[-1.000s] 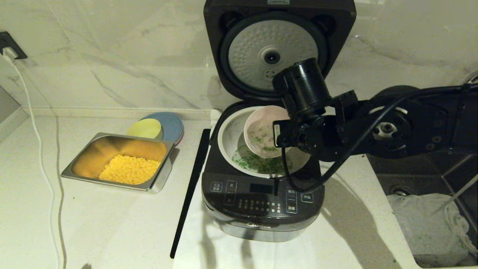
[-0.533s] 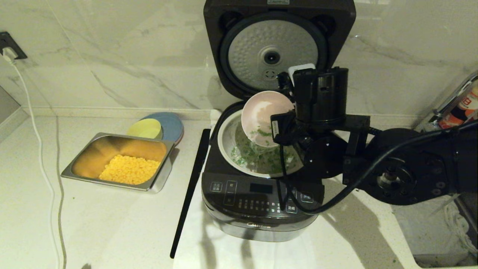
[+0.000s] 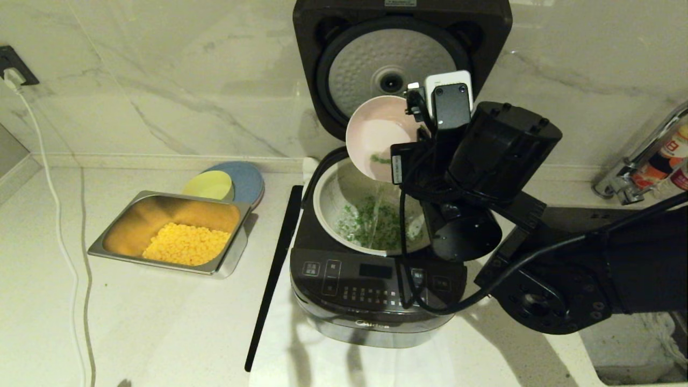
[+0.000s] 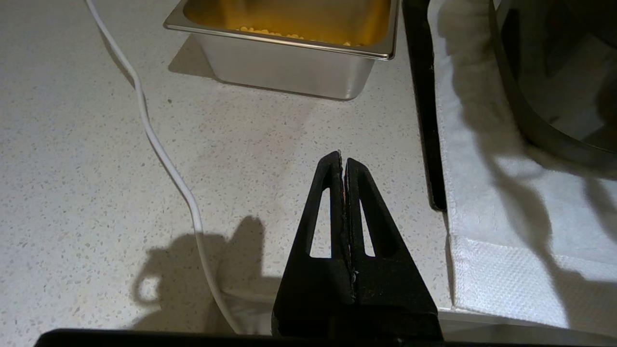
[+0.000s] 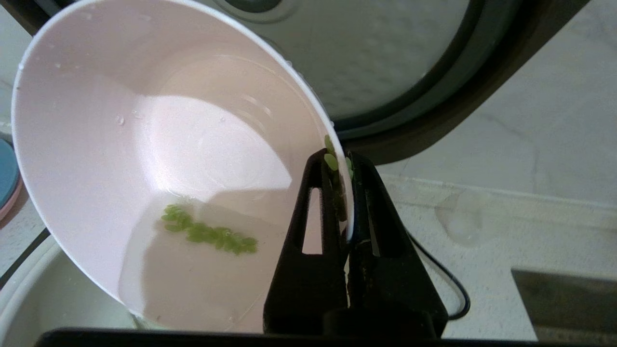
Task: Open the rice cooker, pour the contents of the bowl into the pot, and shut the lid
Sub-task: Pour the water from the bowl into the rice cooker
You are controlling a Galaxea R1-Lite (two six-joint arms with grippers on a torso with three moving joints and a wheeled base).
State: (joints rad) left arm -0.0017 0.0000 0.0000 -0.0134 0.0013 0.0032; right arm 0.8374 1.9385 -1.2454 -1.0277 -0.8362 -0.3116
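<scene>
The dark rice cooker [image 3: 376, 290] stands with its lid [image 3: 398, 59] raised, the dimpled silver underside facing me. Inside, the cream-white pot [image 3: 322, 204] holds wet green chopped bits [image 3: 376, 228]. Above the pot's back edge hangs the pale pink bowl [image 3: 376, 134], tipped steeply toward the pot. My right gripper [image 5: 340, 164] is shut on the bowl's rim, one finger inside and one outside. A few green bits [image 5: 207, 233] and some liquid cling to the bowl [image 5: 144, 144]. My left gripper [image 4: 342, 156] is shut and empty, low over the counter left of the cooker.
A steel tray [image 3: 172, 231] of yellow corn sits left of the cooker, with a yellow-green bowl [image 3: 208, 185] on a blue plate [image 3: 247, 180] behind it. A white cable [image 4: 168, 164] crosses the counter. A black strip [image 3: 274, 269] edges the white towel [image 4: 506, 217]. A sink [image 3: 634, 344] lies at the right.
My right arm has lifted the bowl up and back toward the lid, tilting it more steeply. Most of the green bits have left the bowl, and more lie in the pot.
</scene>
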